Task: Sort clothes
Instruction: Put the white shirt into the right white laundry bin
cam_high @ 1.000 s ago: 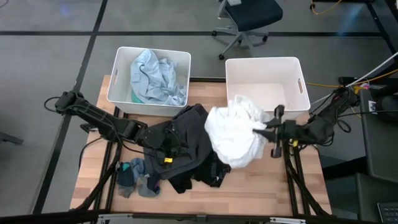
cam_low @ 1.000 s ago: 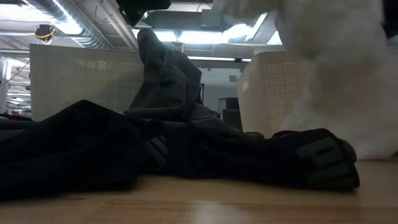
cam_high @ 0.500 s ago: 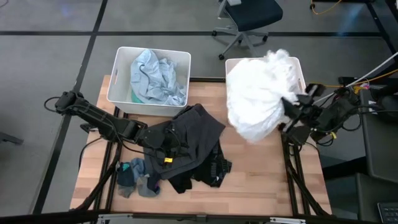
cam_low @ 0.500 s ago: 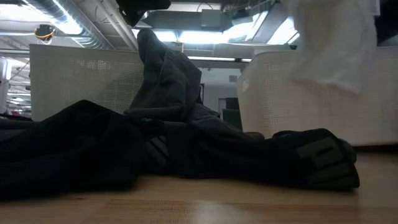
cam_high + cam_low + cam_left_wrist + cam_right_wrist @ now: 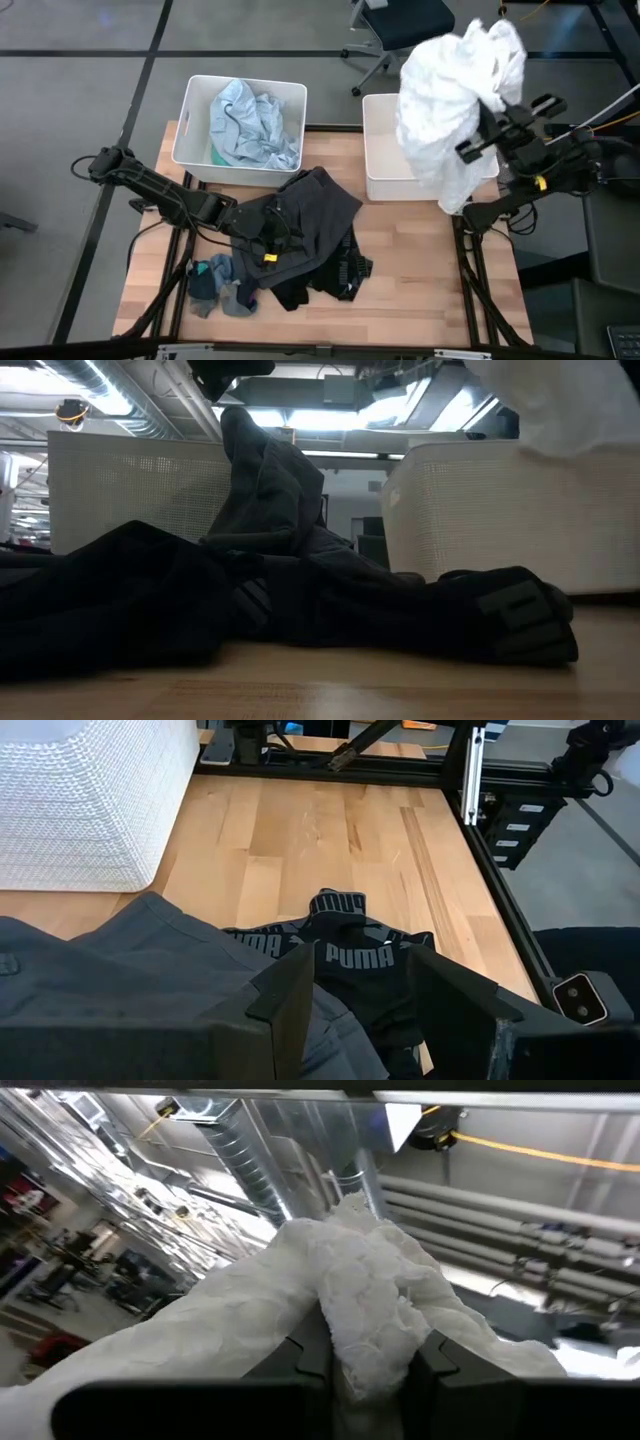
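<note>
White garment (image 5: pixel 455 95) hangs in a loose bundle over the right-hand white bin (image 5: pixel 385 145), lifted high so that its trailing hem can clear the bin wall before it is dropped in; that looks like the step in hand. It is pinched between the fingers of the right gripper (image 5: pixel 365 1355), which are closed tight on a fold of the cloth, with the wrist turned up toward the ceiling. At about 9 o'clock from that bin, the left-hand white bin (image 5: pixel 192 110) already holds a pale blue garment (image 5: pixel 250 125), which suggests one bin per colour group. Toward 6 o'clock on the table (image 5: pixel 430 270) lies the heap of dark grey and black clothes (image 5: pixel 305 235), with a black Puma-marked piece (image 5: pixel 350 955) at its edge and small grey-blue socks (image 5: pixel 215 285) near 7 o'clock. The left gripper (image 5: pixel 365 995) is held raised over this dark heap, its fingers spread partly apart with fabric lying between them; whether it actually grips that fabric cannot be told.
</note>
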Motion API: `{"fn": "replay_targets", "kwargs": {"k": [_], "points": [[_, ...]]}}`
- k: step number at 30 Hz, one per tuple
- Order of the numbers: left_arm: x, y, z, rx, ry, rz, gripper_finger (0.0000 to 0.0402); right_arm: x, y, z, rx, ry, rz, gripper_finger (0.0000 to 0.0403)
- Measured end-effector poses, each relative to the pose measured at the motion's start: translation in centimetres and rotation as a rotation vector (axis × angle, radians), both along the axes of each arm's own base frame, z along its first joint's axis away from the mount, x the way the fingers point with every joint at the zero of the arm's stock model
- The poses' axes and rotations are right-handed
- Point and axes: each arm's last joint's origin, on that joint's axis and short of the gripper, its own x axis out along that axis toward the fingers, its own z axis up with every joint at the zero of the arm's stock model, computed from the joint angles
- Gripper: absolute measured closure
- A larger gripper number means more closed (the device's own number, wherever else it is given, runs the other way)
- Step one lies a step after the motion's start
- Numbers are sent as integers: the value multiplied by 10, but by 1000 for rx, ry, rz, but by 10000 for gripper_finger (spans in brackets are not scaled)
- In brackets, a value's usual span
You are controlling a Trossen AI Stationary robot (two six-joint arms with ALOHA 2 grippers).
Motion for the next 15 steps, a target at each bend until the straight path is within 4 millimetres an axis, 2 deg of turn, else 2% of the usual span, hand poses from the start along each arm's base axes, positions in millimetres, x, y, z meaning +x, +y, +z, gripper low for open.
{"fn": "replay_targets", "kwargs": {"k": [5,9,15], "points": [[0,0,0,0,-1,0,247,-2,-9,16,-30,2,-42,346],[0,0,0,5,-3,10,247,5,-17,24,-44,21,-129,346],[0,0,0,5,-4,14,247,32,-38,9,44,173,-252,346]]}}
